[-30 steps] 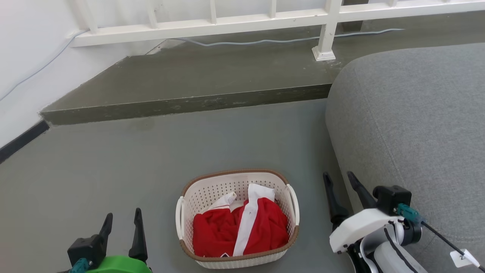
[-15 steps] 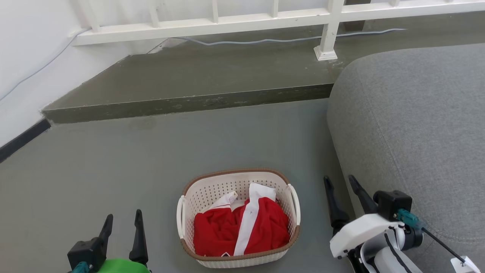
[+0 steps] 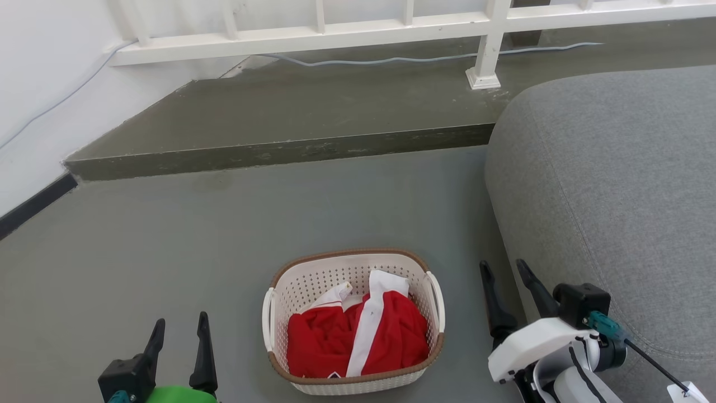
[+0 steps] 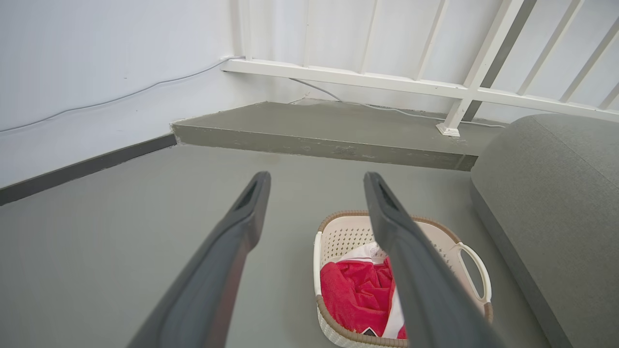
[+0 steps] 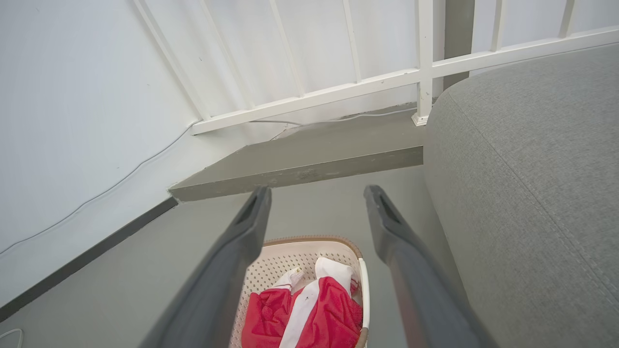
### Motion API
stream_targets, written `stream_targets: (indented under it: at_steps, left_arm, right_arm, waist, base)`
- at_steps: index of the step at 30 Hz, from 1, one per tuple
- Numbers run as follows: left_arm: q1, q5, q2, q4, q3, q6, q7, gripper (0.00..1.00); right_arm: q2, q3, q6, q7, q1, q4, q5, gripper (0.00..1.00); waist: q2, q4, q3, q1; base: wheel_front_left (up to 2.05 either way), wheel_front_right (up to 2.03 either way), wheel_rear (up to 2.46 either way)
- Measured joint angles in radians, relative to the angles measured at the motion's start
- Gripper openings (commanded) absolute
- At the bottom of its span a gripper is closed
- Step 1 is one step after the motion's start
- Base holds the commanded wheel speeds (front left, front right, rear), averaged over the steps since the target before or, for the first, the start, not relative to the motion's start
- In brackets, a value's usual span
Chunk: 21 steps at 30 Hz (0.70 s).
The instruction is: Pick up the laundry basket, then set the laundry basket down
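Left pincer point(image 3: 182, 319) green-cuffed — right pincer point(image 3: 502, 263) white-cased

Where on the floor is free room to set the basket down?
The widest bare floor lies between the step and the basket, running left to the wall. Floor left of the basket, around the left gripper, is bare too. Crowded: the strip between basket and sofa, where the right gripper sits.

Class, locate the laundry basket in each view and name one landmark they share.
Head view: laundry basket at bottom centre.
Left wrist view: laundry basket lower right, partly behind a finger.
Right wrist view: laundry basket bottom centre, between the fingers.
Shared landmark: white railing post beside the grey sofa.
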Motion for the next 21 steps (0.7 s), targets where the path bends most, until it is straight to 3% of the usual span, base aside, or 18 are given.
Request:
stream_targets:
  at_steps: [14, 15, 21]
  left_arm:
    - [0.005, 0.018, -0.003, -0.008, 0.005, 0.0, 0.0, 1.0]
    - [0.006, 0.019, -0.004, -0.006, 0.004, 0.0, 0.0, 0.0]
    - [0.009, 0.017, -0.018, 0.049, -0.009, 0.0, 0.005, 0.0]
  right_arm:
    - [0.005, -0.013, 0.005, 0.0, 0.016, -0.006, -0.015, 1.0]
    - [0.006, -0.013, 0.005, 0.0, 0.016, -0.004, -0.015, 0.0]
    - [0.012, -0.011, 0.005, 0.002, 0.058, 0.043, -0.012, 0.0]
  waist:
    - [0.0, 0.005, -0.001, 0.0001]
    - [0.0, 0.005, -0.001, 0.0]
    - [0.0, 0.005, -0.001, 0.0001]
  base:
    - [0.0, 0.0, 0.0]
    - [0.0, 0.0, 0.0]
    - [0.0, 0.0, 0.0]
